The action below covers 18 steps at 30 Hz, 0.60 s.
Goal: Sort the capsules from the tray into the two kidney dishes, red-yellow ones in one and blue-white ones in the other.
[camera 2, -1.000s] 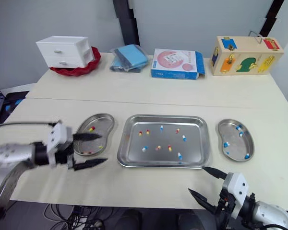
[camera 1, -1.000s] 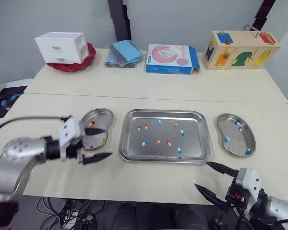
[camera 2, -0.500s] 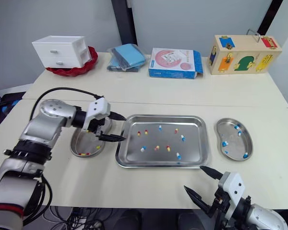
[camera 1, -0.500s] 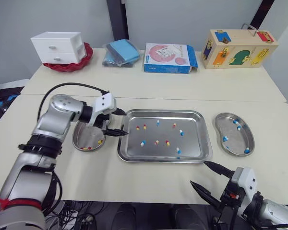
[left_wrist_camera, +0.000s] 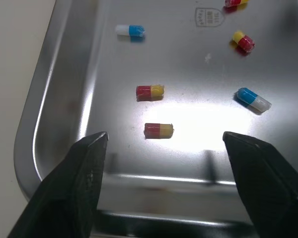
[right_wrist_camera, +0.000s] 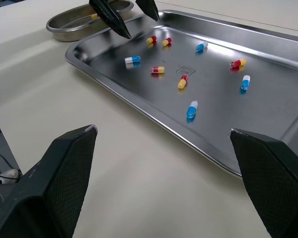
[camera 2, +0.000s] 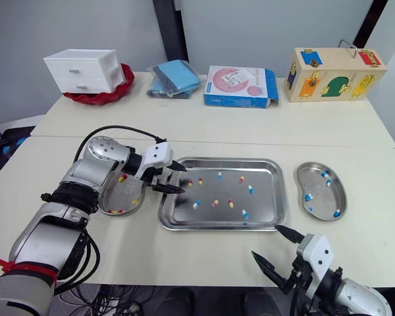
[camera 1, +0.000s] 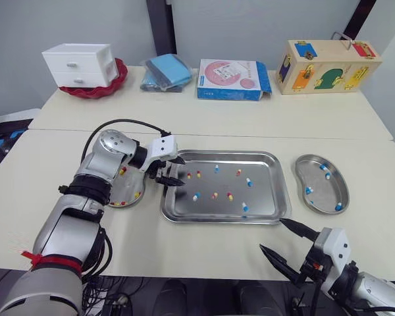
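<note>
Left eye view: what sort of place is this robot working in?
Probably a robot test lab, not a real clinic: a steel tray of capsules beside a kidney dish on a table, with a wooden latch box behind.

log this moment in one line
left gripper open, over tray left end | likely target red-yellow capsule | right gripper open, holding nothing

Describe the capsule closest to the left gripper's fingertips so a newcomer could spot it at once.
Start at the large steel tray mid-table and go to its end by the left gripper. Two red-yellow capsules lie paired there; the wanted capsule is nearer the tray's end wall, between the open fingertips, its twin farther in.
</note>
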Motion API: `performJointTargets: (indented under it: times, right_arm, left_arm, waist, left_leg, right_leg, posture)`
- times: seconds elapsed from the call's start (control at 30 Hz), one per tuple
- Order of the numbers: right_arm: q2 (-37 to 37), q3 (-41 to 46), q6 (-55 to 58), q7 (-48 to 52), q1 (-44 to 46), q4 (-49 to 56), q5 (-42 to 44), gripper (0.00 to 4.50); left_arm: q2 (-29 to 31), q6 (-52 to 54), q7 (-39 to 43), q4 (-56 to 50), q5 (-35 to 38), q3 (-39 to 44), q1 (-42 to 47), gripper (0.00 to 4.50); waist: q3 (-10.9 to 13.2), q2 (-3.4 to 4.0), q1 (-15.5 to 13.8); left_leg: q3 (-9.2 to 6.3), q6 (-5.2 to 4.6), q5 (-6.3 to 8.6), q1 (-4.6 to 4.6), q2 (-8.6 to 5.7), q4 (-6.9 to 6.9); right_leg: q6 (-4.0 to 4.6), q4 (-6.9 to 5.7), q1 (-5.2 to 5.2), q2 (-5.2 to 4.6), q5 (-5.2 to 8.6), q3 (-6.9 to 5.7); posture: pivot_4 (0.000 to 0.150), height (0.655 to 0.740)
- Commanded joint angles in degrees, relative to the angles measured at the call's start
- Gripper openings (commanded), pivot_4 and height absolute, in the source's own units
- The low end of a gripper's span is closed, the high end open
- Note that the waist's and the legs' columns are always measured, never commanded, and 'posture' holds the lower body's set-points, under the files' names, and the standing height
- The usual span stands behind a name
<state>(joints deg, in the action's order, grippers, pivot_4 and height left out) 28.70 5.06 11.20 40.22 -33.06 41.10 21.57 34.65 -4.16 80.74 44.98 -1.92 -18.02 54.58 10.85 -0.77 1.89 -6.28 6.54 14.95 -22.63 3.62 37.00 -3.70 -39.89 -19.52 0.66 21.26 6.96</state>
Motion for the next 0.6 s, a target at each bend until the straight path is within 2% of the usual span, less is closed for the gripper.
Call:
performJointTargets:
  times: [0.03, 0.6]
  right_arm:
    - [0.0, -0.3, 0.1, -0.9, -0.6, 2.8, 0.7, 4.50]
    - [-0.6, -1.5, -4.3, -1.4, -1.7, 1.3, -0.3, 4.50]
  left_arm:
    - [-0.9, -1.1, -0.2, 1.5, -1.2, 0.2, 2.1, 3.37]
    - [-3.8, -1.5, -0.5, 6.2, -5.7, -0.2, 3.9, 3.37]
  waist:
    - [0.0, 0.00, 0.0]
    - [0.0, -0.01, 0.0]
  left_leg:
    - [0.00, 0.00, 0.00, 0.00, 0.00, 0.00]
    - [-0.03, 0.00, -0.01, 0.01, 0.00, 0.00]
  right_leg:
    - [0.00, 0.00, 0.00, 0.00, 0.00, 0.00]
    - [0.00, -0.03, 0.00, 0.00, 0.00, -0.03]
  posture:
    - [0.150, 0.7400]
    - [0.150, 0.7400]
